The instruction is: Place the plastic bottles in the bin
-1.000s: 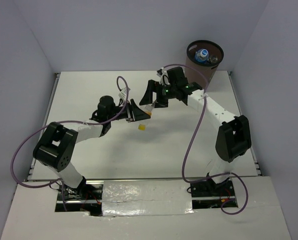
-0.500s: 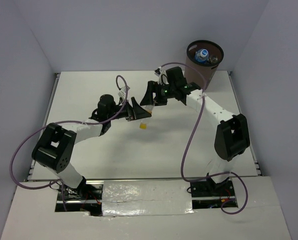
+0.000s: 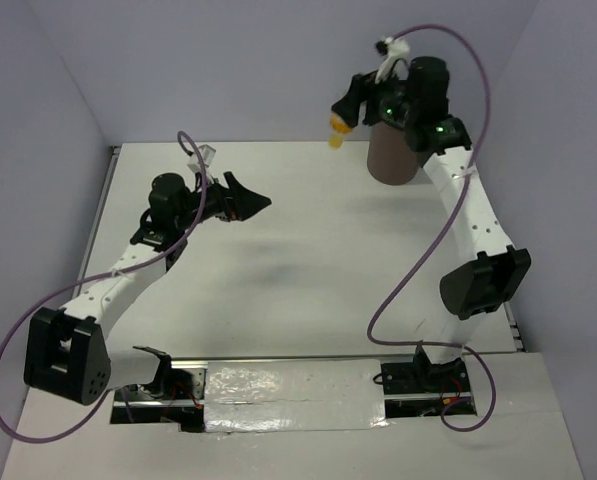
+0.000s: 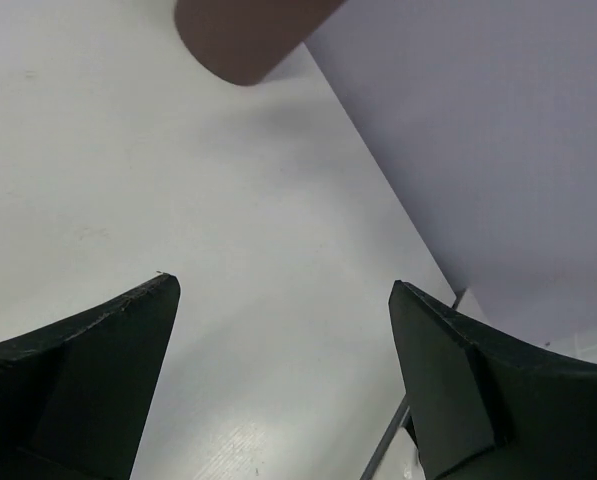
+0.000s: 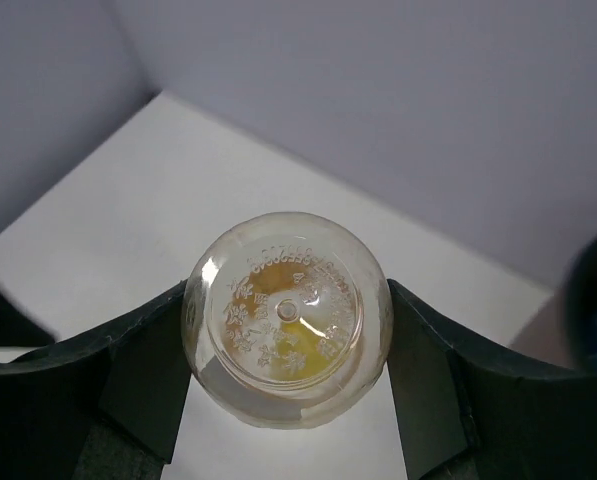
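My right gripper (image 3: 344, 114) is raised high at the back, shut on a clear plastic bottle (image 3: 338, 126) whose yellow-orange cap points down. In the right wrist view the bottle's round base (image 5: 286, 318) fills the gap between the two fingers (image 5: 428, 370). The brown bin (image 3: 390, 158) stands just right of the bottle, its mouth hidden by my right arm. Its dark rim (image 5: 583, 300) shows blurred at the right wrist view's edge. My left gripper (image 3: 248, 199) hovers open over the table's left half, nothing between its fingers (image 4: 98, 370). The bin's brown wall (image 4: 246, 35) shows far ahead of it.
The white table (image 3: 308, 270) is walled on three sides by pale panels. A metal rail (image 4: 383, 455) runs along the table's edge. Purple cables (image 3: 408, 270) loop from both arms.
The left gripper opened, let go of the bottle and drew back to the left. The right gripper closed on the bottle and lifted it up and right, beside the bin.
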`<state>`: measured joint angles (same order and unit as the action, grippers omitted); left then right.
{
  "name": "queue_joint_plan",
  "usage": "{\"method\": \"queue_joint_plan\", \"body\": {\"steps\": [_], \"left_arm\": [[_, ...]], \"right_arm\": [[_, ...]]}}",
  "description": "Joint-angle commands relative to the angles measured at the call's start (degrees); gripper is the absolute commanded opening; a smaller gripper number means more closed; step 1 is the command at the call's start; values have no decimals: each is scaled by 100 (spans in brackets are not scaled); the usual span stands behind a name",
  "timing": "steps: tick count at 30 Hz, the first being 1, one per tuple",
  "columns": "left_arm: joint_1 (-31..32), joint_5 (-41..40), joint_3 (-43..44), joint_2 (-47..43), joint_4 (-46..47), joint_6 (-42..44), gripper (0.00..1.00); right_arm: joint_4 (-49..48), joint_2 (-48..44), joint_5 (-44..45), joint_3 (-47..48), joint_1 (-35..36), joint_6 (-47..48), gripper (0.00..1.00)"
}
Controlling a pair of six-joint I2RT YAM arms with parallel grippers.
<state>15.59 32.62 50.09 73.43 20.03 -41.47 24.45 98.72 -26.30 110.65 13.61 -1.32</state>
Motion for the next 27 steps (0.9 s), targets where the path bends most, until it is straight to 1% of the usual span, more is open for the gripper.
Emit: {"method": "queue_joint_plan", "body": {"steps": [1,3,5,6,8,9,10,14,17,22,24,25,27], "left_arm": [[-214,-317,-209,-442,-534,429,99],[-311,-440,-437,-618,-623,430,99],[-364,-493,-613,-873,-641,395,99],[-390,-563,-788,-1039,-641,342,99],[-417,-625,-965,-1198,-623,289,99],[-426,-686,-1113,-1330,-632,245,99],[-434,-722,-1185,-1401,-641,228,99],[-452,-862,-1492,-1726,-676,140,99],[-470,-933,-1589,-1814,-720,131,99],[-478,-986,-1598,-1911,-843,148,99],[-496,-1012,-1572,-1911,-913,175,99],[-487,-1012,-1572,-1920,-931,183,99],[-487,-1038,-1563,-1937,-957,192,99]], "right_arm": [[-703,-37,818,562,-305,335,20],[-1037,-10,1372,677,-464,308,20],[-1651,-19,1863,555,-543,247,20],[-2045,7,2353,511,-630,246,20],[-2312,200,2804,580,-684,281,20],[-2478,261,3241,615,-736,290,20],[-2723,332,3463,633,-754,317,21],[-3471,770,4325,703,-868,386,27],[-3639,1078,4546,818,-868,519,31],[-4228,1378,4740,502,-895,914,38],[-4570,1457,4801,370,-938,1089,43],[-4598,1536,4801,378,-956,1116,44],[-4572,1572,4653,352,-1053,1038,48]]}}
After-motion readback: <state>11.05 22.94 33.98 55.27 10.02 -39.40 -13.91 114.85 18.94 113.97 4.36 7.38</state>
